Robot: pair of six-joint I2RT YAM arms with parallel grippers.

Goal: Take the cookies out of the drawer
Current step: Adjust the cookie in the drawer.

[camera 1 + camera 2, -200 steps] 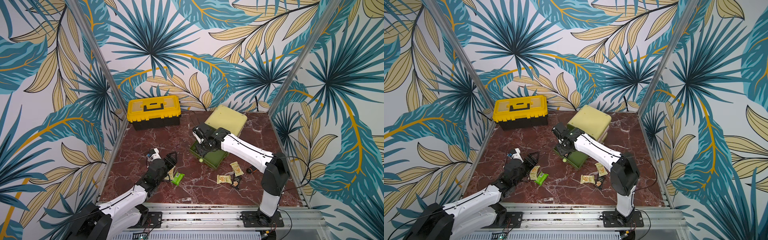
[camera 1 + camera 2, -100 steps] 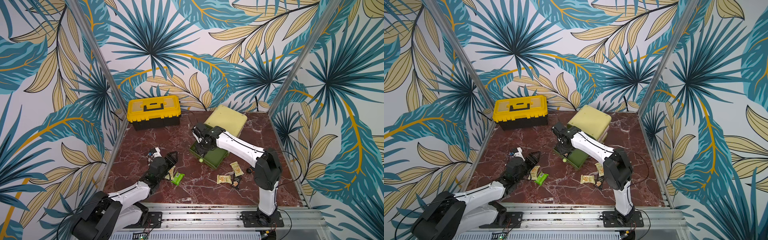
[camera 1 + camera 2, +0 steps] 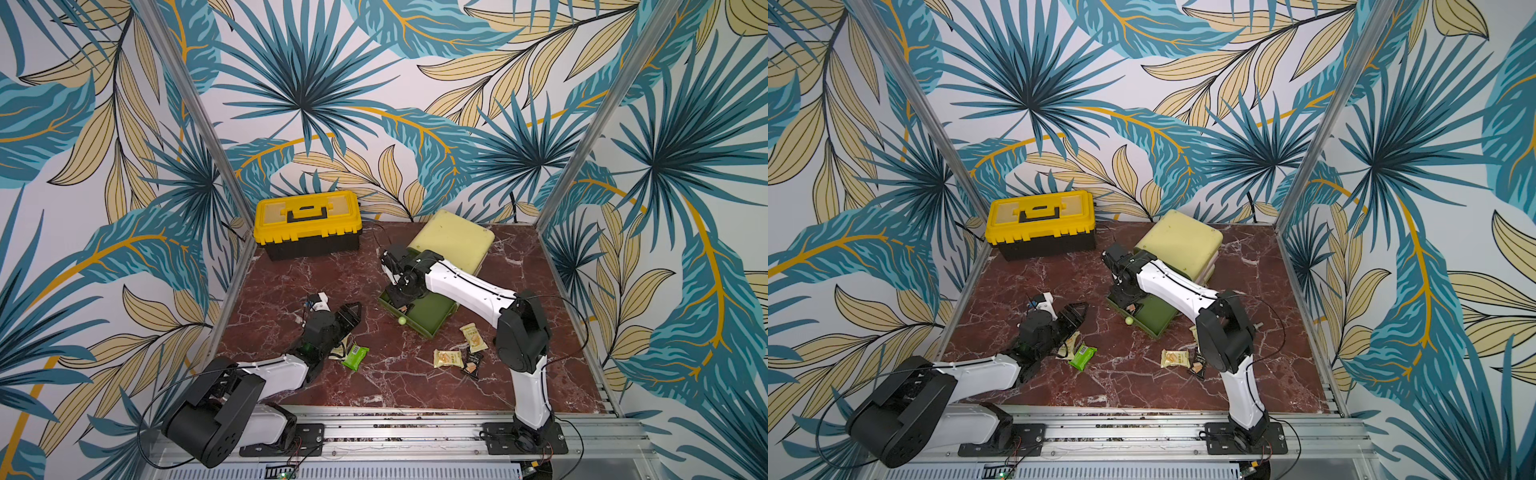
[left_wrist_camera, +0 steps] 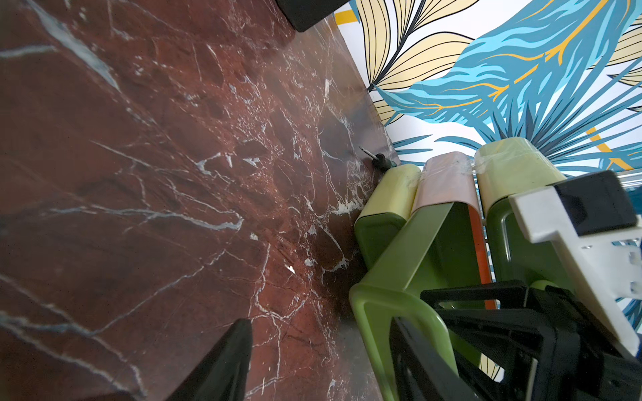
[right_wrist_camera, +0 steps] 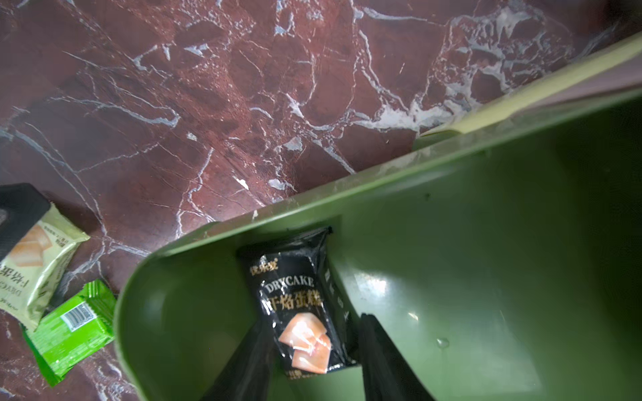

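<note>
While the right gripper (image 5: 311, 321) is reaching down into the pulled-out green drawer (image 5: 486, 225), we are seeing its two dark fingers (image 5: 243, 368) standing open around a black cookie packet (image 5: 298, 309). So we are marking it as reaching for that packet, not yet grasping it. The packet is sitting inside the drawer, its far end leaning into a corner of the drawer wall.

The left gripper (image 4: 274, 175) is hanging low over the marble table (image 3: 395, 386), jaws spread wide, nothing between them: released. Just beside its arm, a green packet (image 3: 355, 357) and a pale yellow packet (image 3: 338, 351) are lying on the table, touching each other, the yellow one partly hidden by the arm.

Near the right arm's base we are counting three more lying on the table, close together: a flat pale packet (image 3: 448, 358), an angled pale packet (image 3: 473, 337) and a dark packet (image 3: 473, 365).

The drawer is sticking out of a pale yellow cabinet (image 3: 453, 241), with a small green ball (image 3: 402, 320) sitting at its front edge. A yellow toolbox (image 3: 307, 224) is standing shut by the back wall, well apart from every packet.
</note>
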